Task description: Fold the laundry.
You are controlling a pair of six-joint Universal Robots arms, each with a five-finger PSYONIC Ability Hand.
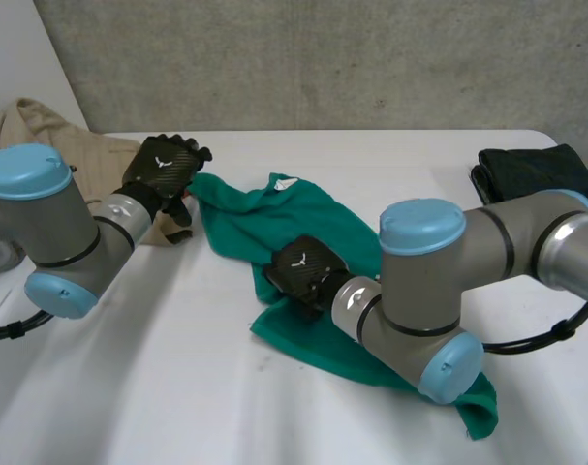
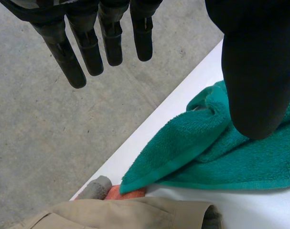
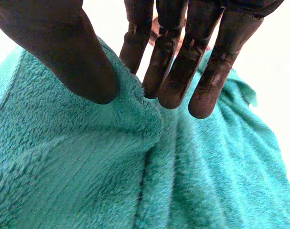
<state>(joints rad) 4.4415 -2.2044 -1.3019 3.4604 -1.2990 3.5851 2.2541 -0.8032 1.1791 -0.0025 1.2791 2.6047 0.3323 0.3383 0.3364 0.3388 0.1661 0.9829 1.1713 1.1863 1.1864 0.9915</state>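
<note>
The green towel [image 1: 274, 218] is laid rumpled on the white table [image 1: 158, 378]. Its long axis runs from the far corner by the left hand [image 1: 166, 167] to the near corner beneath the right arm. The left hand is held open and straight-fingered just above that far corner, with nothing grasped. It is the nearer hand to it. A raised ridge at the towel's middle is pinched between thumb and fingers of the right hand [image 1: 301, 273]. The near end is partly hidden by the right arm, and a beige garment [image 1: 42, 136] is cut off at the table's edge.
</note>
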